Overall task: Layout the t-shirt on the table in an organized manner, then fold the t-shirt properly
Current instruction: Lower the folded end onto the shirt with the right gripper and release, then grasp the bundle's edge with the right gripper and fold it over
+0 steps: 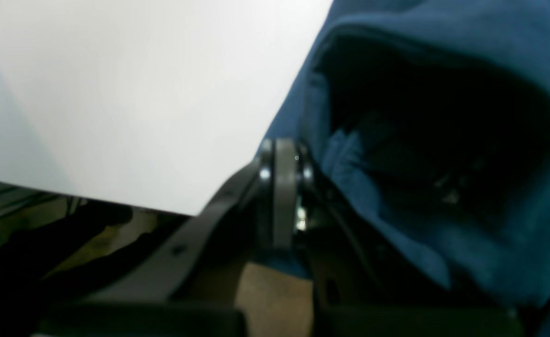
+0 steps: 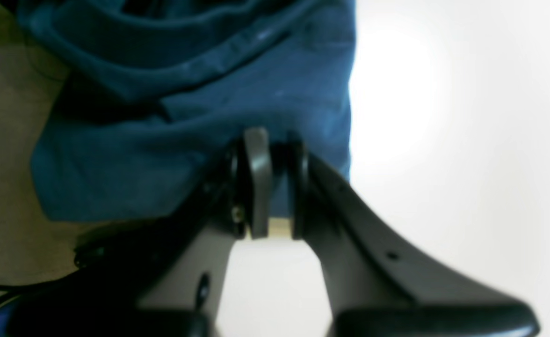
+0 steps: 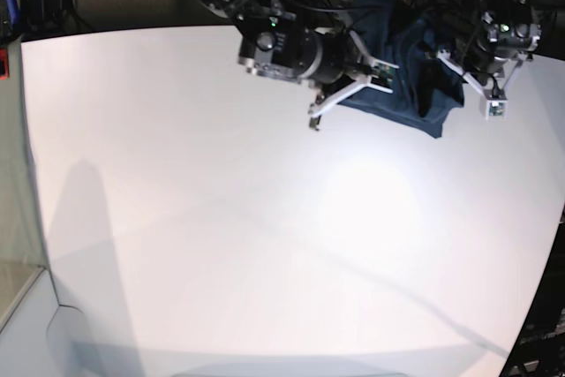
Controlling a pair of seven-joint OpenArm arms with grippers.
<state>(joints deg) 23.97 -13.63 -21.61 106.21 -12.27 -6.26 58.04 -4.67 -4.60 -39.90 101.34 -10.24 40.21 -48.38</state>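
Table (image 3: 265, 245) bare across near and middle. Shirt (image 3: 415, 86) bunched at far right edge, part hanging off.

Right gripper (image 2: 272, 182): jaws clamped on shirt hem. Left gripper (image 1: 282, 187): jaws together, hold unclear, beside shirt edge.

Advice: lift with the right, draw shirt toward near-centre, keep hem in the grip, lower flat before releasing.

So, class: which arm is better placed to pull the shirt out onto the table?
Probably the right: the right hand pinches the shirt at its edge, beside bare table. The left hand is shut, its hold unclear.
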